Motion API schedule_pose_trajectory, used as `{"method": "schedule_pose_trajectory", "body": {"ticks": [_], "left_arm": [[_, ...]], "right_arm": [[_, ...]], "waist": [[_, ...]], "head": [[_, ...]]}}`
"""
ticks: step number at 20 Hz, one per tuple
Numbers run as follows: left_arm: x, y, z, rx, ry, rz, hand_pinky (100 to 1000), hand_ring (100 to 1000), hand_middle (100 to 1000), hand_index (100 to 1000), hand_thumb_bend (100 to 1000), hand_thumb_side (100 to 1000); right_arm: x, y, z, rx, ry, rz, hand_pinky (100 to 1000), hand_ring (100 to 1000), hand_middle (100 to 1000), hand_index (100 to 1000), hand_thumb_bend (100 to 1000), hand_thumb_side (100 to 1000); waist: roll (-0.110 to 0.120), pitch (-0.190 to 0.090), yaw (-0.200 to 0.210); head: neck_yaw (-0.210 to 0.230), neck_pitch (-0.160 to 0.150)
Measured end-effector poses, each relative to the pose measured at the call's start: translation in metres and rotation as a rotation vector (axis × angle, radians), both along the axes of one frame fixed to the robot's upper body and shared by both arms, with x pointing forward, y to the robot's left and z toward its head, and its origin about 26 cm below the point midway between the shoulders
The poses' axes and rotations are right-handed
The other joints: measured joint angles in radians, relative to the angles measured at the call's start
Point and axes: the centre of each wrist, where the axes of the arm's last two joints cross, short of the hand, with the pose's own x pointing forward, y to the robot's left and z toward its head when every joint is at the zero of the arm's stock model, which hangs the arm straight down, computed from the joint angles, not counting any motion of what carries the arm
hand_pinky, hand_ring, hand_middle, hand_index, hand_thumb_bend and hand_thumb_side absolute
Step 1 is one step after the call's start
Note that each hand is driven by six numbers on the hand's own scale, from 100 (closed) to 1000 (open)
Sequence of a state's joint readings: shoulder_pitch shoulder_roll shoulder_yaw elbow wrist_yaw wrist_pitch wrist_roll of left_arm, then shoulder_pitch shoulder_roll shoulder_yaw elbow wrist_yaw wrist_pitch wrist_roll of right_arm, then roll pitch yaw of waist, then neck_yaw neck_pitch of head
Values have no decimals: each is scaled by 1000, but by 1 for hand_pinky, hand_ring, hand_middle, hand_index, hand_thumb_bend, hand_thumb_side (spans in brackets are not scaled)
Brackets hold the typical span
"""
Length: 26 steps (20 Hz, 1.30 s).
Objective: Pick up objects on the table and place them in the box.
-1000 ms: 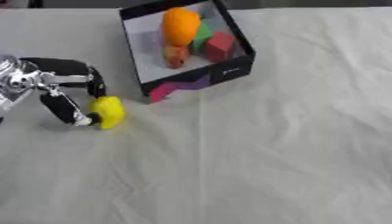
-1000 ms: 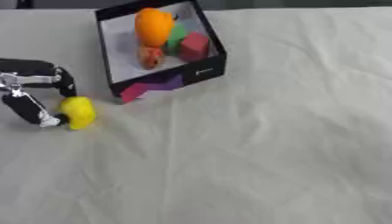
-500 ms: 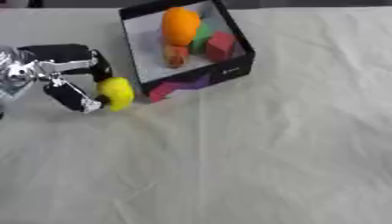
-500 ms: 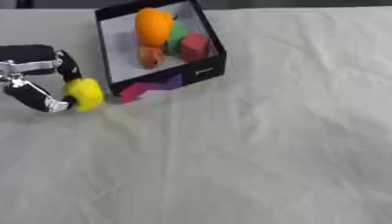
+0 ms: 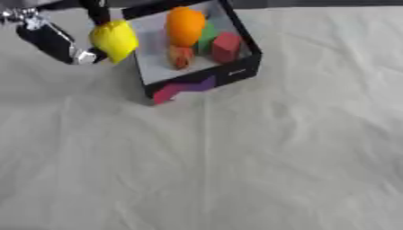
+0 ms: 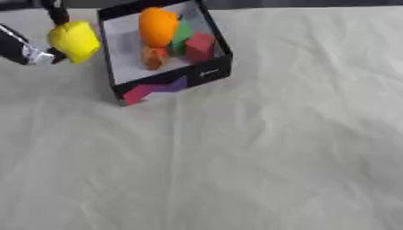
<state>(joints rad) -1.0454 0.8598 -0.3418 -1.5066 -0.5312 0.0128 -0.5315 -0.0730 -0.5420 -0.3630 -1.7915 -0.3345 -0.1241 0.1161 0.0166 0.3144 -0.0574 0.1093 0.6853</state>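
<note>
My left hand (image 5: 55,38) comes in from the upper left, shut on a yellow lumpy object (image 5: 114,39) pinched between its fingers and thumb. It holds the object in the air just left of the black box (image 5: 235,71), near the box's left wall. The box has a white floor and holds an orange fruit (image 5: 185,24), a green piece (image 5: 208,34), a red block (image 5: 226,46) and a small orange-red item (image 5: 180,56). My right hand shows in no view.
A pale grey cloth (image 5: 236,157) with soft creases covers the table. The box's front wall carries a magenta and purple pattern (image 5: 182,88). The table's far edge runs along the top.
My left hand has lifted the yellow object off the cloth and carried it almost straight up, beside the box's left wall.
</note>
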Motion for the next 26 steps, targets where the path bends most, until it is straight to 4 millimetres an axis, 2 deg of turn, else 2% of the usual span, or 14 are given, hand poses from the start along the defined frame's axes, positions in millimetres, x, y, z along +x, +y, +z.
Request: {"method": "schedule_pose_trajectory", "body": {"ticks": [3,7,9,13,14,17,19,20,21,22,23,26], "left_arm": [[36,-13,-3,-10,-7,30,724,601,497,441,297,100],[77,-24,-20,-55,-14,69,722,596,500,444,287,100],[90,-27,-30,-75,-25,87,723,593,502,454,253,100],[108,-28,-49,-101,-40,111,753,609,528,498,248,100],[110,-29,-52,-105,-40,109,775,640,579,586,318,100],[114,-29,-59,-101,-20,96,854,790,759,831,406,122],[115,-27,-60,-94,0,89,864,806,776,857,426,121],[115,-27,-60,-91,9,87,881,823,796,899,525,489],[115,-26,-60,-92,14,85,882,824,797,903,545,541],[115,-26,-60,-94,15,85,883,819,795,910,593,688],[115,-26,-59,-101,14,86,879,813,790,906,594,720],[113,-26,-56,-131,-3,83,873,806,781,896,528,698]], "right_arm": [[3,2,4,-1,-12,11,822,775,639,904,100,678],[9,7,10,0,-27,40,822,775,639,904,100,677],[12,9,13,2,-33,54,822,775,639,904,100,677],[14,12,15,1,-34,72,822,775,638,904,100,681],[15,12,16,1,-35,75,822,775,638,904,100,679],[15,13,17,1,-37,78,822,775,638,904,100,680],[15,13,17,1,-36,79,822,775,638,904,100,681],[15,13,17,1,-35,80,822,775,638,904,100,681],[15,13,17,1,-35,80,822,775,638,904,100,680],[15,13,17,1,-35,80,821,775,638,904,100,681],[15,13,17,1,-34,80,822,775,638,904,100,680],[14,12,16,1,-31,79,822,775,638,904,100,679]], "waist": [[0,0,-17],[11,0,-55],[15,1,-71],[19,1,-87],[19,1,-87],[19,1,-87],[19,1,-87],[19,1,-87],[19,1,-86],[19,1,-85],[19,1,-84],[19,1,-83]], "head": [[13,-2],[39,-12],[54,-20],[74,-29],[75,-30],[77,-32],[76,-32],[76,-32],[75,-32],[75,-32],[74,-32],[73,-32]]}}
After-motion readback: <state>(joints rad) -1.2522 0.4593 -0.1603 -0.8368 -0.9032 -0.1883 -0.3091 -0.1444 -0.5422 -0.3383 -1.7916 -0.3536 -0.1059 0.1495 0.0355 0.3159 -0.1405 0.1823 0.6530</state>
